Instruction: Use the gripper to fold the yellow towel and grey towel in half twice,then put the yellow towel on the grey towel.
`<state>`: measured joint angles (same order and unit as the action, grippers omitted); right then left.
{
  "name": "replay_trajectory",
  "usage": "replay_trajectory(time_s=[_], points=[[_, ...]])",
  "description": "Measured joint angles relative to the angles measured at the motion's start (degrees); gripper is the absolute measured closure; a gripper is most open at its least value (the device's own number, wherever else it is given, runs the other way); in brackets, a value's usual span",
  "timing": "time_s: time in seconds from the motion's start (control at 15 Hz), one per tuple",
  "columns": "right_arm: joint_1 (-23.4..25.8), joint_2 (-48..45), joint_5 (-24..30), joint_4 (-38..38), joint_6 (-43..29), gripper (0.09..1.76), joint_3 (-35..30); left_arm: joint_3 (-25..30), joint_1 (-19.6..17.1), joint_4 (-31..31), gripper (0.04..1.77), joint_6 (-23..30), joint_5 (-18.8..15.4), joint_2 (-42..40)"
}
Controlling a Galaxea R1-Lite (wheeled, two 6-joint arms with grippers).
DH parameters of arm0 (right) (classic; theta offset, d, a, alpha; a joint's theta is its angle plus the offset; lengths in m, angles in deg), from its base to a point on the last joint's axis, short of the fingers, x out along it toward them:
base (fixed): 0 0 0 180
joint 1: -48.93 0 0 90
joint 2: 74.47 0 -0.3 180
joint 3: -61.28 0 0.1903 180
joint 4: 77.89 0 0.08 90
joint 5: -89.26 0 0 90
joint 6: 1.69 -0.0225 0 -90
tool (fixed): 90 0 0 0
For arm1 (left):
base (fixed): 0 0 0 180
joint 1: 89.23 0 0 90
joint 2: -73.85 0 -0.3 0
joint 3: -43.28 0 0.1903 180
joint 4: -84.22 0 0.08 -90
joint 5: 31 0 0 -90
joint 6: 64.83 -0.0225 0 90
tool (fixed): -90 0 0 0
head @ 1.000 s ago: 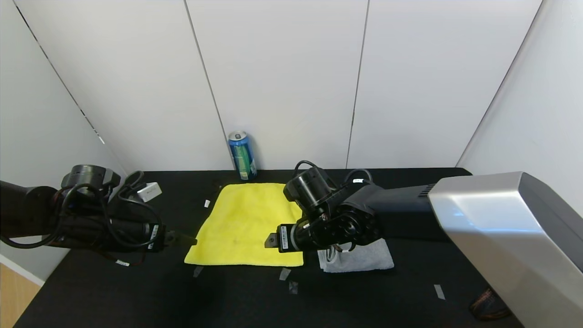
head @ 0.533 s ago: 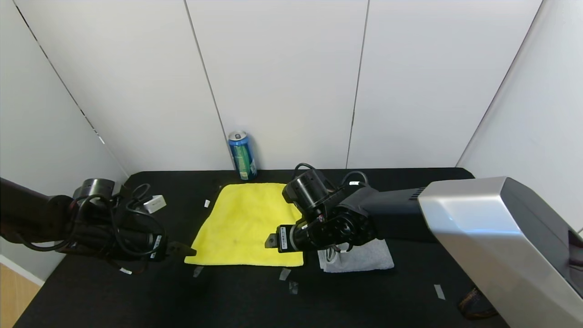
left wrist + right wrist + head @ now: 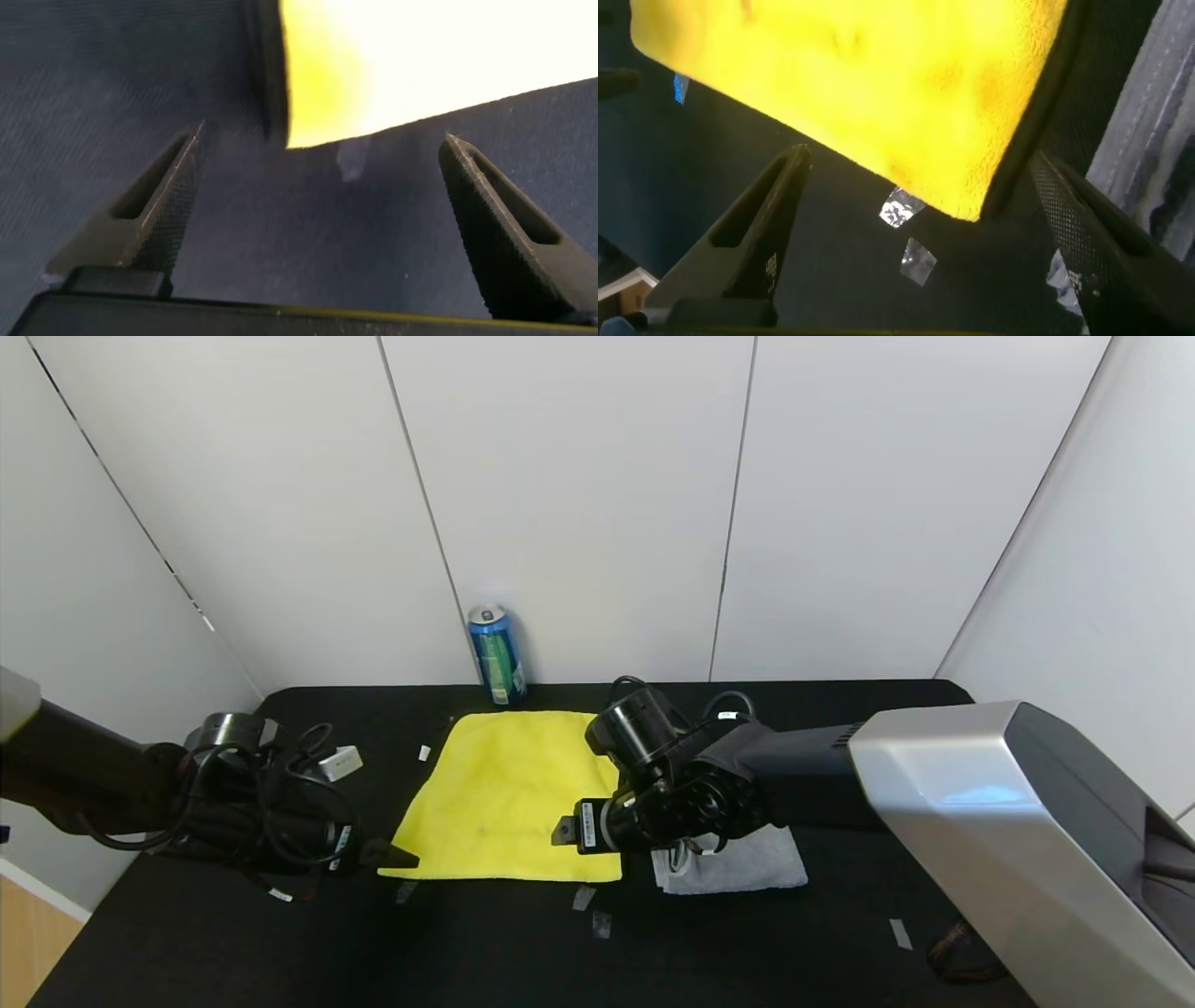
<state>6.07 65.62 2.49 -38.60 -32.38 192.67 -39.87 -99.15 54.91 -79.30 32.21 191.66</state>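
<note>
The yellow towel (image 3: 504, 793) lies flat in the middle of the black table. The grey towel (image 3: 752, 863), folded small, lies at its right, partly hidden under my right arm. My left gripper (image 3: 397, 854) is open, low at the yellow towel's near left corner; the left wrist view shows that corner (image 3: 392, 65) just beyond the left gripper (image 3: 324, 133). My right gripper (image 3: 563, 831) is open above the towel's near right part; the right wrist view shows the right gripper (image 3: 920, 154) over the near right corner (image 3: 878, 75), with the grey towel (image 3: 1158, 112) beside it.
A blue can (image 3: 497, 655) stands at the back by the wall. A small white box (image 3: 341, 763) is part of my left arm. Bits of tape (image 3: 583, 896) lie on the table (image 3: 747, 943) near the towel's front edge. A cable (image 3: 962, 957) lies at the front right.
My left arm has moved lower, bringing its gripper close to the yellow towel's near left corner. My right gripper has shifted slightly right. The towels have not moved.
</note>
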Motion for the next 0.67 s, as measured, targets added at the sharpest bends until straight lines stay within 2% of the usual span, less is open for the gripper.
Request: replay_trajectory(time_s=[0.67], points=[[0.9, -0.1, -0.1, 0.0, -0.2, 0.15, 0.0, -0.6, 3.2, 0.0, 0.09, 0.3, -0.4, 0.7]])
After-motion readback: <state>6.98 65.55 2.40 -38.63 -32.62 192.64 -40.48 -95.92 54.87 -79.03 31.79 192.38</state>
